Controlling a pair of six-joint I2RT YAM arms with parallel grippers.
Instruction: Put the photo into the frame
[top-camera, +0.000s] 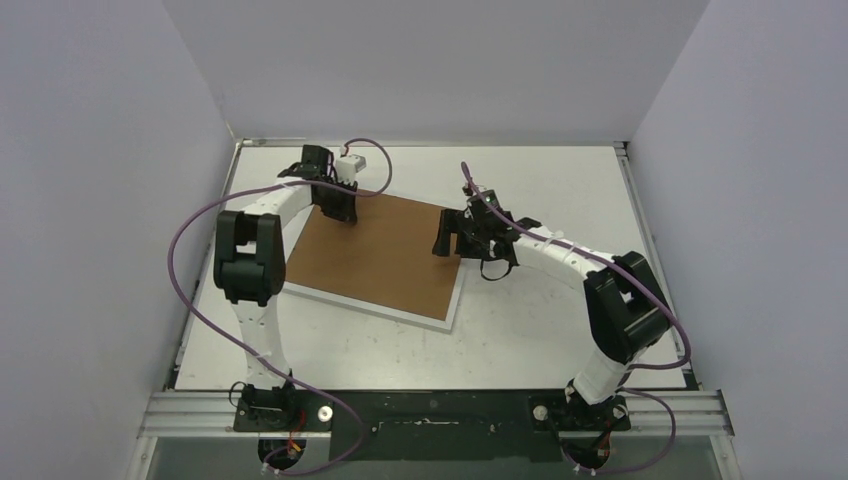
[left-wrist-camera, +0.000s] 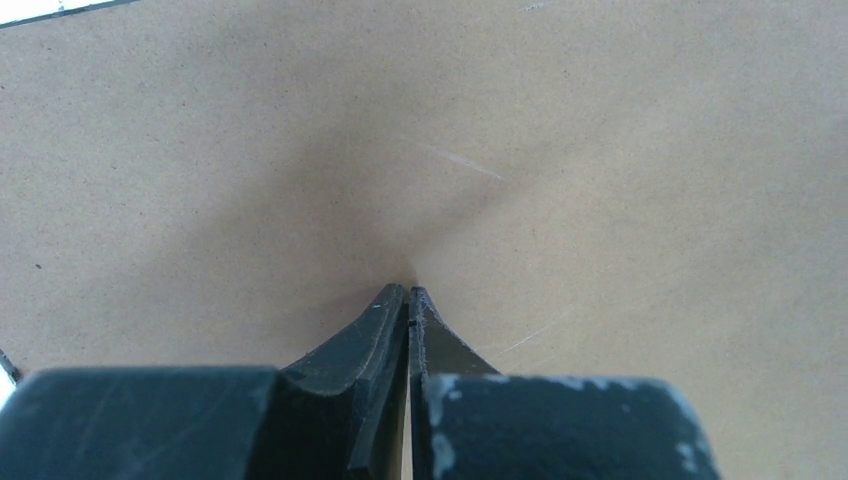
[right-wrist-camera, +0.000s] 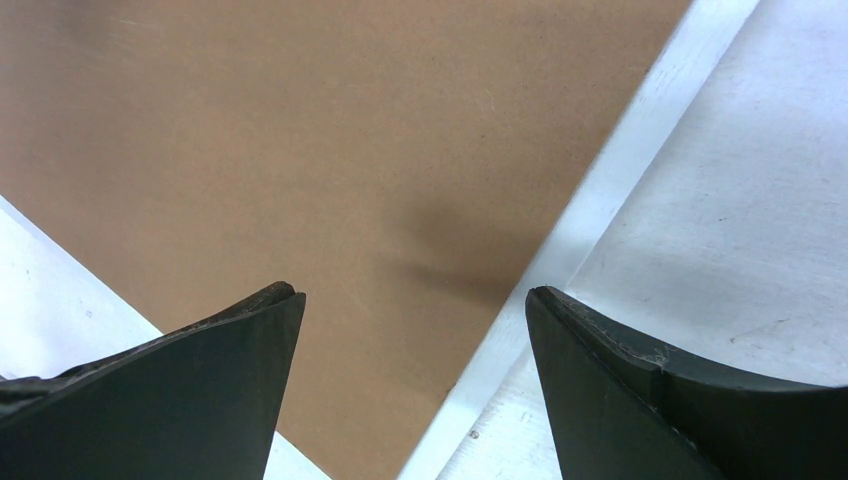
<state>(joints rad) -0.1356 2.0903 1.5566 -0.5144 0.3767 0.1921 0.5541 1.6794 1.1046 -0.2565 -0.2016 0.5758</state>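
Left gripper (left-wrist-camera: 409, 292) jaws shut, tips pressed on plain brown cardboard backing board (top-camera: 375, 250), upper-left corner, likely pinning it. Right gripper (right-wrist-camera: 412, 292) jaws stood wide over right edge of thin white rectangular frame (top-camera: 456, 296), centre view. Photo not visible, presumably beneath board.

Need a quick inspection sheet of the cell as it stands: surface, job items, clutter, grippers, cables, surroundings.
Surface: white table, scuffed, with faint marks.
Job's things: frame lies flat, turned at an angle, with a brown backing board filling it so that only its white edge shows. The photo is not seen in any view.
Clutter: nothing seen.
Grippers: left gripper is shut, tips down at the board near its far left corner, apparently touching. Right gripper is open and empty, over the board's right corner.
Cables: purple cables loop free along both arms; none lies on the board.
Surroundings: pale walls on three sides, a metal rail at the near edge.
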